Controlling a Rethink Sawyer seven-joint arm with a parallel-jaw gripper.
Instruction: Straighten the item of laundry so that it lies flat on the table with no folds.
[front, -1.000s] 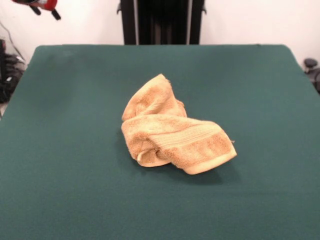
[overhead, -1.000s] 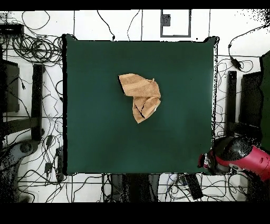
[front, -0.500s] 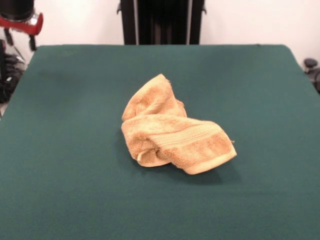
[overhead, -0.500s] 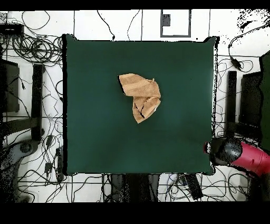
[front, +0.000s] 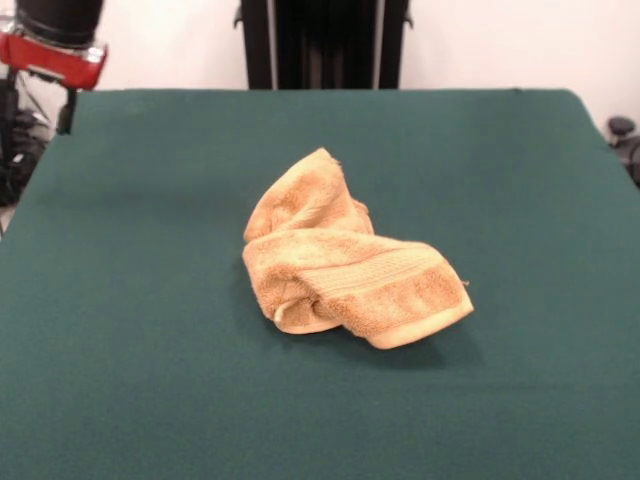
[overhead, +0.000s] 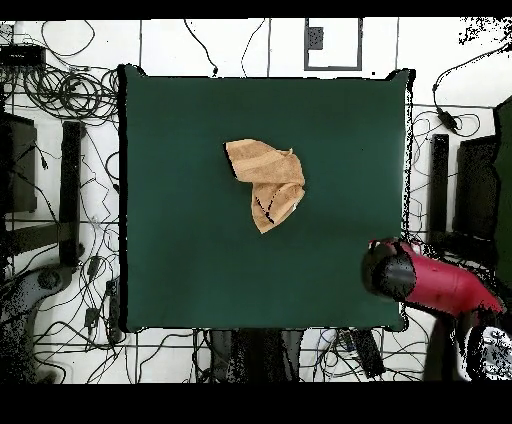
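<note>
The item of laundry (front: 345, 265) is a tan terry towel, crumpled and folded over itself in a heap near the middle of the green table (front: 140, 320). A woven band shows across its front fold. From above, the towel (overhead: 268, 183) forms a bent lump at the centre of the table (overhead: 180, 250). My gripper (front: 45, 90) hangs over the table's far left corner in the front view, well away from the towel. In the overhead view the red arm's black end (overhead: 385, 270) sits over the lower right corner. The gripper is open and empty.
Cables (overhead: 60, 90) and dark equipment lie on the floor around the table in the overhead view. A black pedestal (front: 325, 45) stands behind the far edge. The cloth-covered table extends widely on all sides of the towel.
The arm has moved from outside the table's corner to over it, closer to the towel. The towel has not moved.
</note>
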